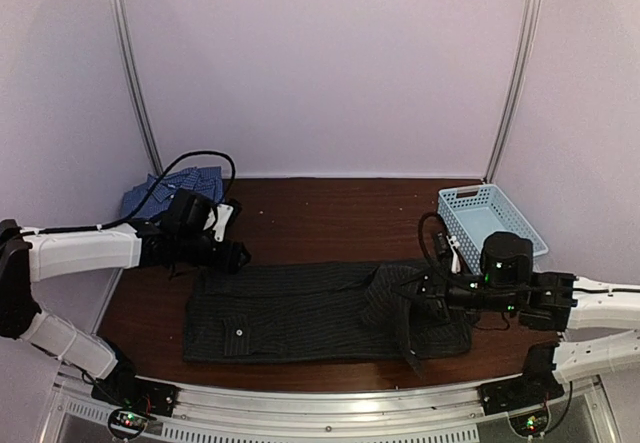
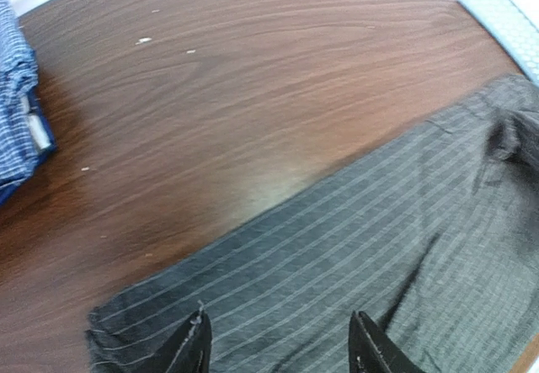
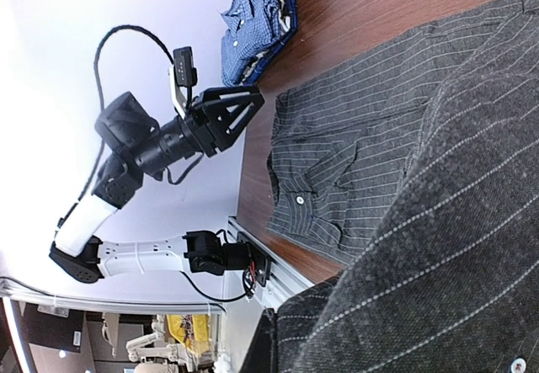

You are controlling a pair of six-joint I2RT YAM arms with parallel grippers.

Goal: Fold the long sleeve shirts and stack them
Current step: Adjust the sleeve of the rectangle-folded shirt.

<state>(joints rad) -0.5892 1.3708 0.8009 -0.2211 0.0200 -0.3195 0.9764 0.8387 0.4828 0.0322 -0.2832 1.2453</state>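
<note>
- Black shirt lies spread flat from 7 to 5 o'clock, its right end lapped over; folding looks barely begun; stacking is not yet done
- Blue shirt sits folded at 10 o'clock
- Left gripper is released, jaws apart over the black shirt's 9 o'clock edge; right gripper is clenched, apparently on the lapped fold
- Black shirt: soft weave, thin pale stripes, buttoned pocket; blue shirt: fine checks; table: glossy dark wood

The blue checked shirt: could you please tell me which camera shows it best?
Right wrist: the blue checked shirt shows unobstructed. Top external hides part behind the left arm; left wrist catches only an edge.
</note>
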